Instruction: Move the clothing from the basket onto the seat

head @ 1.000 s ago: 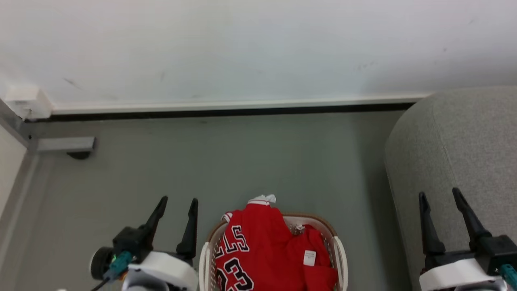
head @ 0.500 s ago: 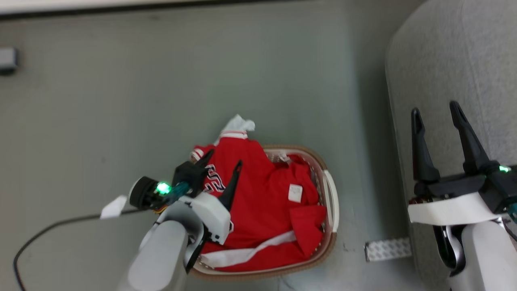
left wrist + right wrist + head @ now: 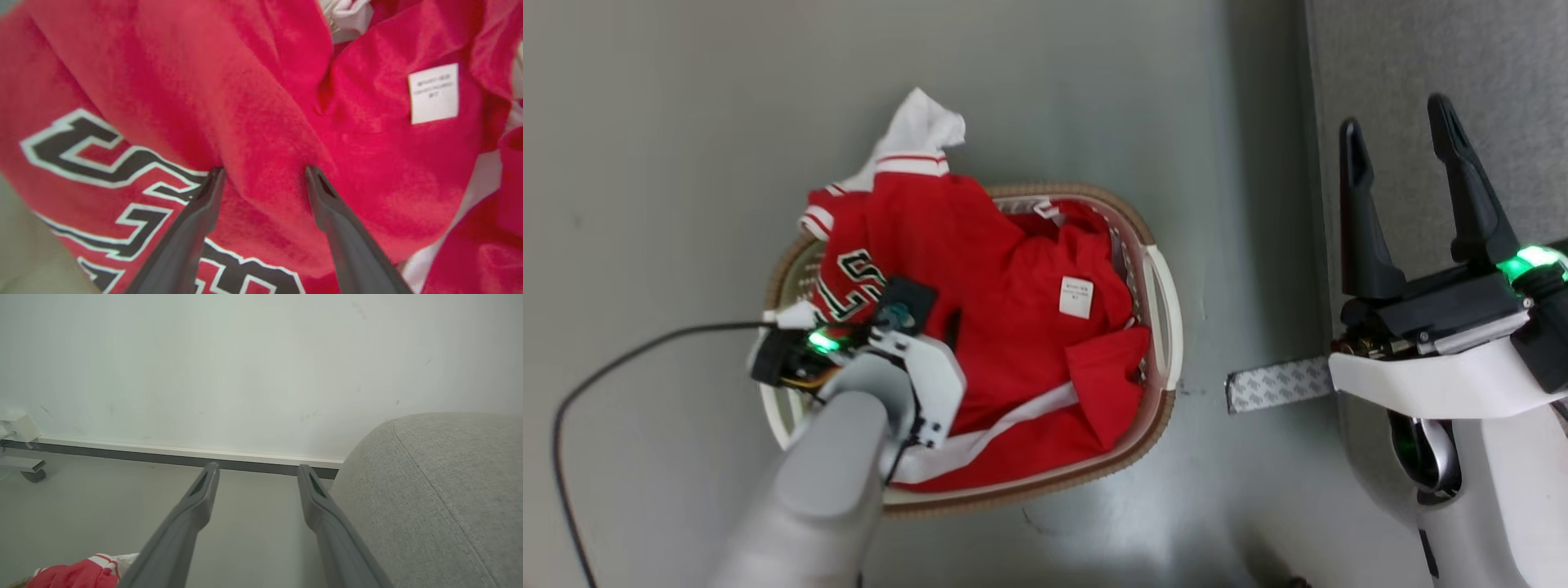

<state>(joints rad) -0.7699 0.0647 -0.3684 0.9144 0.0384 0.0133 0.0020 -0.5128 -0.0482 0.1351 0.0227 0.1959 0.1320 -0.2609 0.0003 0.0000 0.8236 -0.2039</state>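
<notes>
Clothing (image 3: 1005, 327): soft red cloth, slight sheen, fine nap close up. Sewn tag (image 3: 1076, 296): white, matt. Basket (image 3: 1168, 302): smooth white plastic w/ holes; rim brown, woven-look. Seat (image 3: 1388, 65): grey fabric, coarse weave, matt. Floor (image 3: 686, 122): smooth, semi-gloss. Right gripper (image 3: 1395, 111) fingers: dark matt plastic.

Head camera tilted down; left pincer (image 3: 264, 173) went from beside basket (image 3: 1162, 294) onto the clothing (image 3: 1013, 343), tips pressing in, jaws spread.
</notes>
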